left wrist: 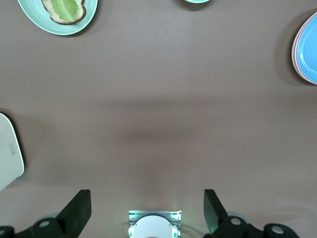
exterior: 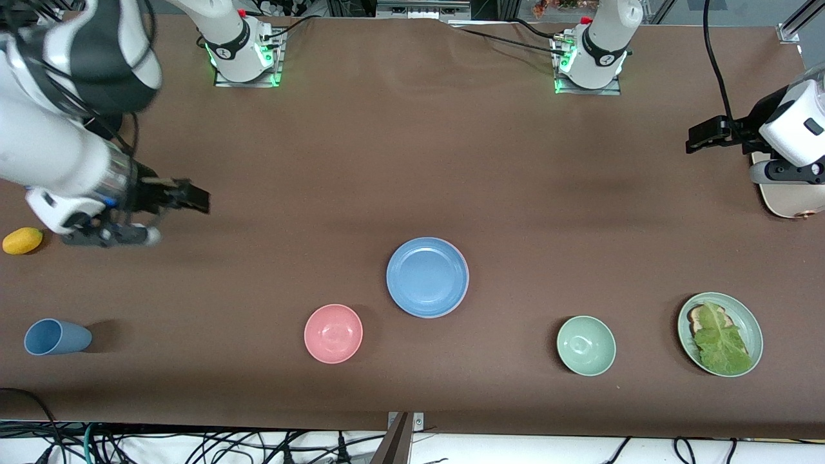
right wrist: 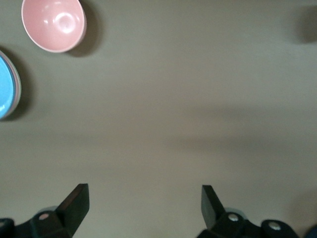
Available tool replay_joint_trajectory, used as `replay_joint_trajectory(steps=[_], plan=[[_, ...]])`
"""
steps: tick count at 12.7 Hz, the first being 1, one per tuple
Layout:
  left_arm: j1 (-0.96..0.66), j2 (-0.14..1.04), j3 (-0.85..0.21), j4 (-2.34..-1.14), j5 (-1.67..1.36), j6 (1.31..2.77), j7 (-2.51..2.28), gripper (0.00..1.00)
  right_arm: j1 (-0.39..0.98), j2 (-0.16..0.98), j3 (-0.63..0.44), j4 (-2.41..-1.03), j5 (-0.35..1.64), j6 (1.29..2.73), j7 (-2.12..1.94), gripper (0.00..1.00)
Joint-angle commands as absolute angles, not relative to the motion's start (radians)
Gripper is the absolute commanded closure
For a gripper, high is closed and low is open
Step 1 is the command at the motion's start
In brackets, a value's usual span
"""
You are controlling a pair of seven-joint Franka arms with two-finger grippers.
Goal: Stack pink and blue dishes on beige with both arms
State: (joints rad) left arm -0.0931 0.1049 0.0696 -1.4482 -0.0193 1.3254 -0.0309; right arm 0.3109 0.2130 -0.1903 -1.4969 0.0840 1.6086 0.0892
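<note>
Brown matte tablecloth (exterior: 412, 161) bears a round blue plate (exterior: 427, 276); both grippers' fingers (left wrist: 77, 210) (right wrist: 74, 203) spread apart.

The table (exterior: 412, 167) wears a brown cloth, matt and faintly creased. The blue plate (exterior: 427, 277) looks like smooth matt plastic, a pink rim peeking out beneath at three o'clock. The pink bowl (exterior: 333, 333) and the green bowl (exterior: 586, 345) carry a soft sheen. The blue cup (exterior: 57, 337) is matt. The arms' shells are glossy white plastic; each end effector is matt black.
</note>
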Motion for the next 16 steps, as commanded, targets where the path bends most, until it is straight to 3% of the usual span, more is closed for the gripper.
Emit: replay_joint_trajectory(steps=[1,4,16], plan=[[-0.098,0.104,0.069,-1.443,0.006,1.325,-0.011,0.0,0.183,0.078,-0.054,-1.601,0.025,1.573,0.058,0.0],[-0.094,0.104,0.069,-1.44,0.006,1.325,-0.011,0.0,0.079,0.032,0.038,-1.603,0.009,1.537,0.025,0.0],[-0.091,0.106,0.069,-1.439,-0.005,1.328,-0.011,0.0,0.071,0.048,0.026,-1.529,0.006,1.479,0.003,0.0]])
